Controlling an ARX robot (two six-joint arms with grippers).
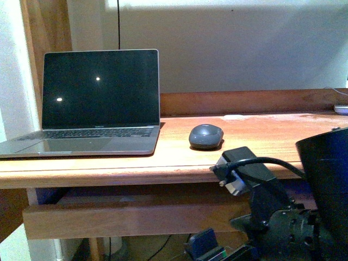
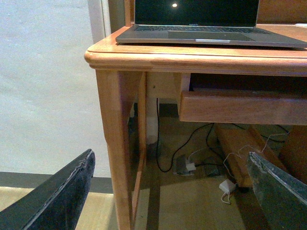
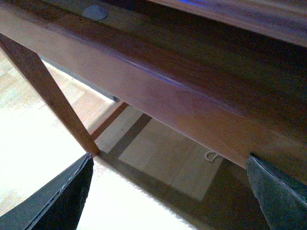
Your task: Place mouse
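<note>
The dark grey mouse (image 1: 206, 136) lies on the wooden desk (image 1: 261, 136), just right of the open laptop (image 1: 92, 109). Nothing holds it. My right arm (image 1: 283, 212) is low at the front right, below the desk's edge. My right gripper (image 3: 168, 191) is open and empty in front of the desk, facing its drawer front. My left gripper (image 2: 168, 191) is open and empty, low in front of the desk's left leg (image 2: 115, 143), looking up at the laptop (image 2: 211, 19). The mouse shows in neither wrist view.
A raised wooden ledge (image 1: 244, 100) runs along the desk's back. A small white item (image 1: 341, 109) sits at the far right. A drawer front (image 2: 240, 108) hangs under the top. Cables and plugs (image 2: 192, 163) lie on the floor. A desk leg (image 3: 48, 91) slants nearby.
</note>
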